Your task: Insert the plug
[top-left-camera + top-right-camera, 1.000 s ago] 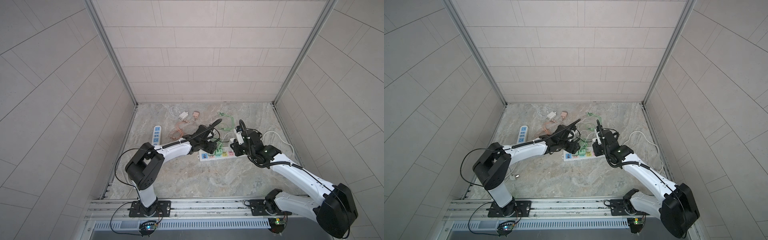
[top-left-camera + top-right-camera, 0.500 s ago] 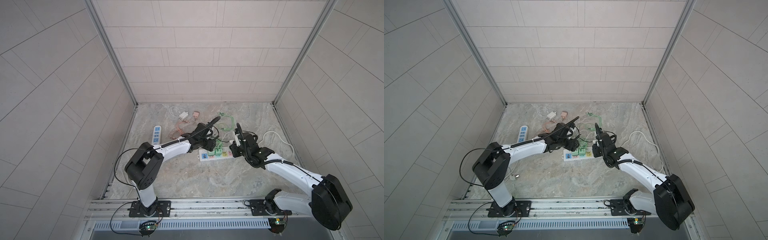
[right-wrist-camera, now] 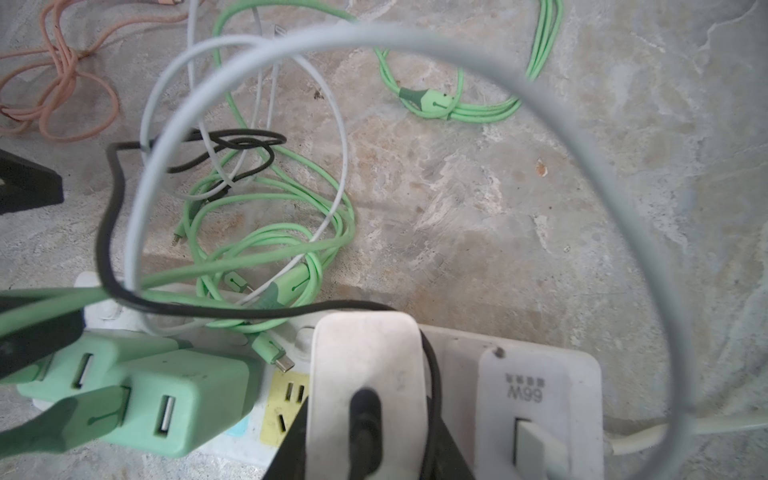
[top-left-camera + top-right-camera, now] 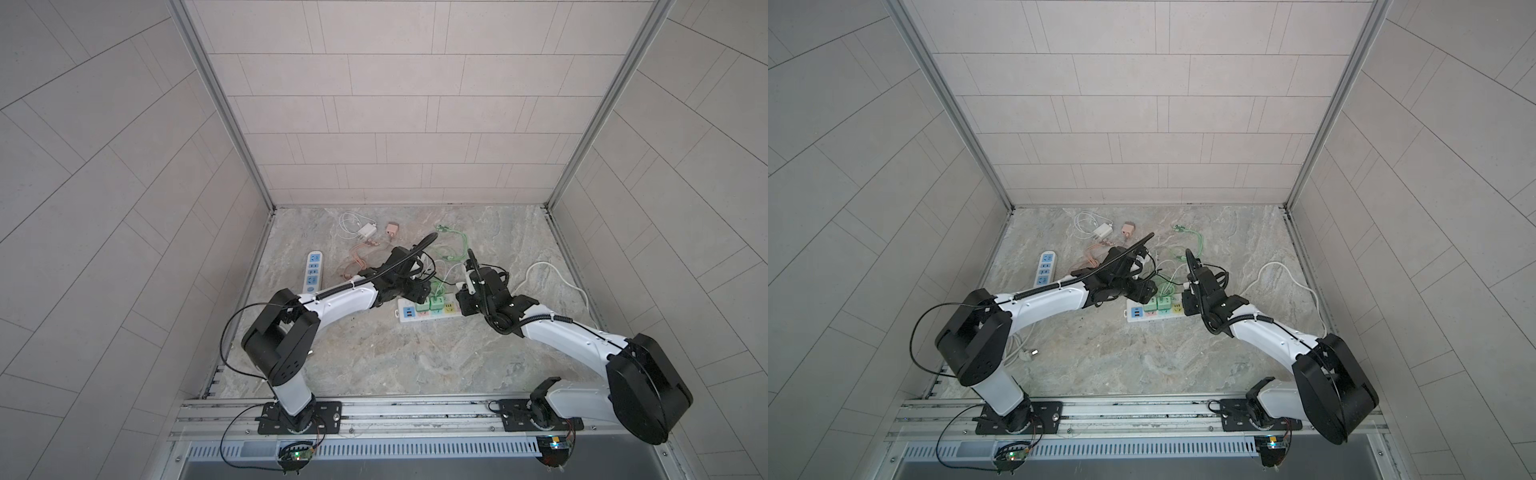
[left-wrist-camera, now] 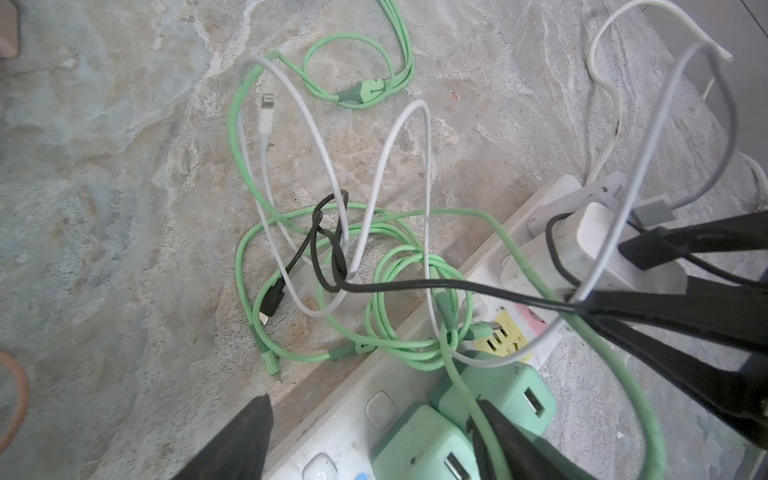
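Ok, seeing white charger (image 3: pixel 365 357) pinched by its flanks in right gripper (image 3: pixel 370 415), jaws narrow on it. Standing upright on power strip (image 3: pixel 588 382) btwn yellow socket (image 3: pixel 286 399) and 66W brick (image 3: pixel 523 395). Side grip prob. meant to keep prongs square for straight push down. Can't tell if fully seated, prongs hidden. Noting left gripper (image 5: pixel 372 402) wide open, empty, over strip's other end by two green chargers (image 5: pixel 419 444); likely there to pin strip vs sliding. Watch black cable (image 5: pixel 415 284) + grey loop (image 3: pixel 673 316) right against right fingers (image 5: pixel 706 239), snag risk.
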Motion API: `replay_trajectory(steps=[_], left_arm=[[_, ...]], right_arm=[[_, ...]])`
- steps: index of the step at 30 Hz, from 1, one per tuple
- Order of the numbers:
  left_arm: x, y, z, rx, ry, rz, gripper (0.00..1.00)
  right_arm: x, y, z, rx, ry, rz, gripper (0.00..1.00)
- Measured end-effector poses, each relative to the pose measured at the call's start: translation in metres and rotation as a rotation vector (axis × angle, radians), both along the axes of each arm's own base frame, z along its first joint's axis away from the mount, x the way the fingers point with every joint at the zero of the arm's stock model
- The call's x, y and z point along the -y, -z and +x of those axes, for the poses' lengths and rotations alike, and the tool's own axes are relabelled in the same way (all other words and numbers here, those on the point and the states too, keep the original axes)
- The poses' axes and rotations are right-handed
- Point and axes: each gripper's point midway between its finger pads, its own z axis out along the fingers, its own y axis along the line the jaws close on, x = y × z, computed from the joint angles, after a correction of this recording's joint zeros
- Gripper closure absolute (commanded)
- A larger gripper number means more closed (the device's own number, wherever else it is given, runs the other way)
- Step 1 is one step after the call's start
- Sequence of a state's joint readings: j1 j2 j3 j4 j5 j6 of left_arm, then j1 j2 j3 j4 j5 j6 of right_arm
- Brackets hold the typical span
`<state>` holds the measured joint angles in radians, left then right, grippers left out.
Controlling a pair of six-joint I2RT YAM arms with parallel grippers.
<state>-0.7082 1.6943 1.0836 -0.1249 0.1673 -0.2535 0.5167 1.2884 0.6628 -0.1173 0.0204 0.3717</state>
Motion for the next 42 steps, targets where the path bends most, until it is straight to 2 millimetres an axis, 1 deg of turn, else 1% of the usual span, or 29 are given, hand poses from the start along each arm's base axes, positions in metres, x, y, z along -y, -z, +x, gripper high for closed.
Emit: replay_trajectory(steps=[6,16,21,27,31,42], left_arm=[[-0.004,0.0,0.004,0.014,-0.022,0.017,0.19],[-0.004,0.0,0.004,0.014,-0.027,0.018,0.19],[-0.005,-0.001,0.004,0.018,-0.029,0.019,0.19],[-0.006,-0.003,0.005,0.025,-0.035,0.021,0.19],[-0.007,-0.009,0.005,0.036,-0.037,0.013,0.17],[-0.007,-0.012,0.005,0.037,-0.043,0.007,0.15]], right_arm=[[0.001,0.001,0.003,0.019,0.009,-0.024,0.96],[0.002,0.001,0.006,0.034,0.018,-0.037,0.96],[0.003,0.002,0.005,0.046,0.028,-0.033,0.96],[0.005,0.001,0.0,0.07,0.035,-0.017,0.96],[0.012,0.001,-0.002,0.079,0.055,-0.036,0.96],[0.011,0.001,-0.001,0.095,0.057,-0.026,0.96]])
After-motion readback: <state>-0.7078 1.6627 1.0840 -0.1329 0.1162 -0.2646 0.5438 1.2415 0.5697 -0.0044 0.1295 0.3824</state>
